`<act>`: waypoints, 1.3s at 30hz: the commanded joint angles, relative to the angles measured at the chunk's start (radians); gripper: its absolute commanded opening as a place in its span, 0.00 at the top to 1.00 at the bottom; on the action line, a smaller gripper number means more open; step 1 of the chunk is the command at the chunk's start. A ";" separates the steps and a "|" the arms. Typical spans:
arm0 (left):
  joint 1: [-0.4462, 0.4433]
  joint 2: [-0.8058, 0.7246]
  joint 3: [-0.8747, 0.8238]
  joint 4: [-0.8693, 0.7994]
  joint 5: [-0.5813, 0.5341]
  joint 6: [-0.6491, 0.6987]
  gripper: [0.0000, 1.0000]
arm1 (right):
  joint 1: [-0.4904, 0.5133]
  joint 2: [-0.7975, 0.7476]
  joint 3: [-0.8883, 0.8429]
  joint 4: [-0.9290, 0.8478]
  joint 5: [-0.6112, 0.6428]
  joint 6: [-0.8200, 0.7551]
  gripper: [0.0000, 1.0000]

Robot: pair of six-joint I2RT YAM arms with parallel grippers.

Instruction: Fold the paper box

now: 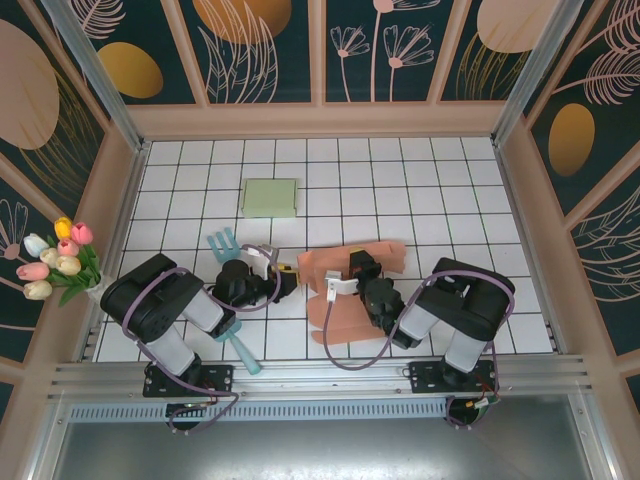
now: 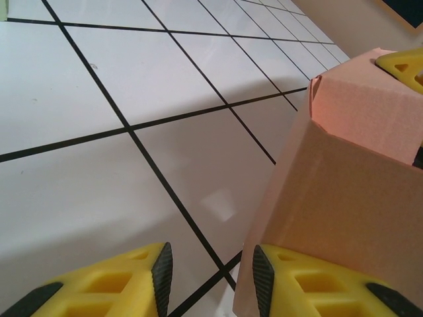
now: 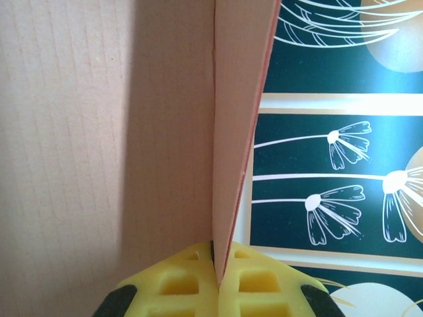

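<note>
Right fingers [image 3: 172, 281] clamp a box [image 3: 79, 132] flap upright to steady it; left fingers [image 2: 106, 284] stand apart just beside the box, seemingly free for the next fold.

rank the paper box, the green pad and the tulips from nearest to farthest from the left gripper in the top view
1. paper box, right beside the left gripper, on its right
2. green pad, farther back, toward the rear
3. tulips, far off at the left edge
</note>
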 commanded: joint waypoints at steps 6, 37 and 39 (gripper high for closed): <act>-0.035 -0.010 0.030 0.047 0.050 -0.018 0.56 | 0.045 -0.019 0.012 -0.013 -0.003 -0.009 1.00; -0.085 -0.222 -0.009 -0.127 -0.089 0.043 0.37 | 0.112 0.074 -0.001 0.181 0.029 0.008 1.00; -0.086 -0.218 -0.012 -0.121 -0.076 0.046 0.37 | 0.120 0.080 -0.007 0.192 0.033 0.013 1.00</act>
